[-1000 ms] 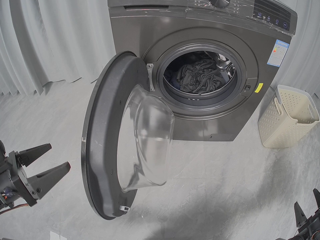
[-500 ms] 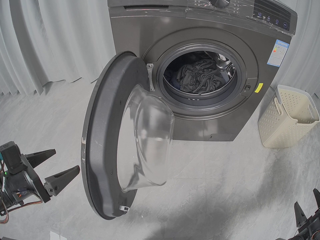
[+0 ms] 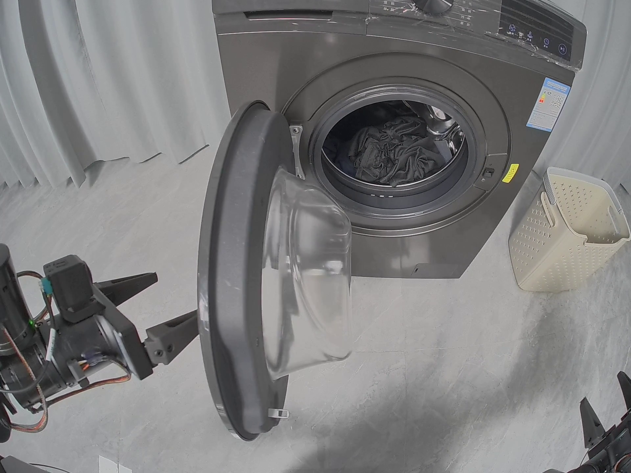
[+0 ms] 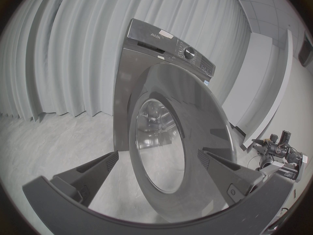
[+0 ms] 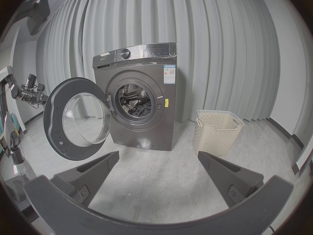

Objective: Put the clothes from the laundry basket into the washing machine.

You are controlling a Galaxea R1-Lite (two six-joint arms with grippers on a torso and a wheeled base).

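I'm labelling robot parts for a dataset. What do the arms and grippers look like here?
The left gripper has two dark grey, wedge-shaped fingers with ribbed inner faces, on a black cylindrical wrist carrying a boxy black module. Thin orange-brown cables loop beside it, with a small teal tag. The right gripper has the same dark tapered fingers on a curved grey bracket.
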